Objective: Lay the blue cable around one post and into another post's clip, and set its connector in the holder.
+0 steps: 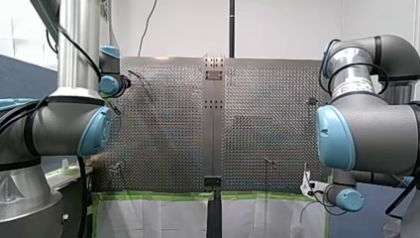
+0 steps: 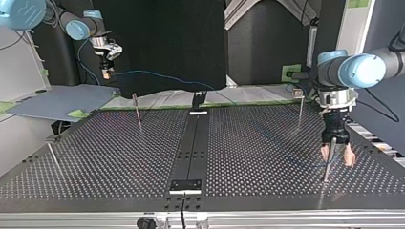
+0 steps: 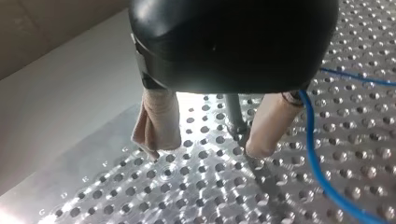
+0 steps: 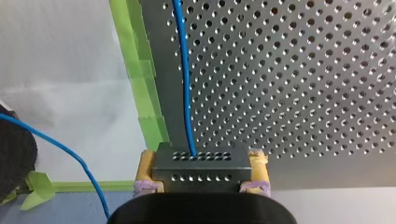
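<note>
In the top view my right gripper (image 2: 107, 72) hangs above the table's far left corner. In the right wrist view its yellow-padded fingers (image 4: 146, 173) are shut on a dark perforated connector (image 4: 201, 163). The blue cable (image 4: 185, 84) leaves the connector; in the top view the cable (image 2: 157, 75) stretches through the air toward the table's right half. My left gripper (image 2: 337, 157) is low over the plate at that view's right, open, astride a thin post (image 2: 328, 167). The left wrist view shows beige pads (image 3: 159, 123), the post (image 3: 235, 119) between them and the cable (image 3: 312, 154) beside one finger.
Further thin posts stand on the perforated plate: one at the far left (image 2: 137, 109), one with a clip on top at the far right (image 2: 300, 107), one at the near left (image 2: 53, 155). A dark rail (image 2: 193, 143) runs down the middle to a bracket (image 2: 186, 186).
</note>
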You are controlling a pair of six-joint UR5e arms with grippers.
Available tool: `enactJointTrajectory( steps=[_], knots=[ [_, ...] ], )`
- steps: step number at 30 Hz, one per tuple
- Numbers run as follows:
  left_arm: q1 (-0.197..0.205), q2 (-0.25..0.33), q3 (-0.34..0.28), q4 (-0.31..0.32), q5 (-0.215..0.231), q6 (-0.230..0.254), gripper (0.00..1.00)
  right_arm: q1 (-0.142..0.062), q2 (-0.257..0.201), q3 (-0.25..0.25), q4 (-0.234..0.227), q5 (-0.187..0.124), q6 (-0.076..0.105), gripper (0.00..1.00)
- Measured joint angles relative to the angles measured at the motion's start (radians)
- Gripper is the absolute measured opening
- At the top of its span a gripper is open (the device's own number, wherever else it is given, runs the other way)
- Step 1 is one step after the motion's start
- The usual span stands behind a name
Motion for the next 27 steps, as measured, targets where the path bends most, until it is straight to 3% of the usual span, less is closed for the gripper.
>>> enactJointTrajectory(
  steps=[9, 21, 27],
  knots=[
    [-0.014, 0.001, 0.0, -0.008, -0.003, -0.071, 1.0, 0.014, 0.0, -0.003, 0.0, 0.004, -0.001, 0.0],
    [-0.02, 0.019, -0.005, -0.097, -0.022, -0.172, 1.0, 0.021, 0.0, -0.004, 0.001, 0.01, -0.002, 0.0],
    [-0.021, 0.044, -0.018, -0.111, -0.02, -0.211, 1.0, 0.024, 0.0, -0.004, -0.001, 0.015, -0.002, 0.0]
  ],
)
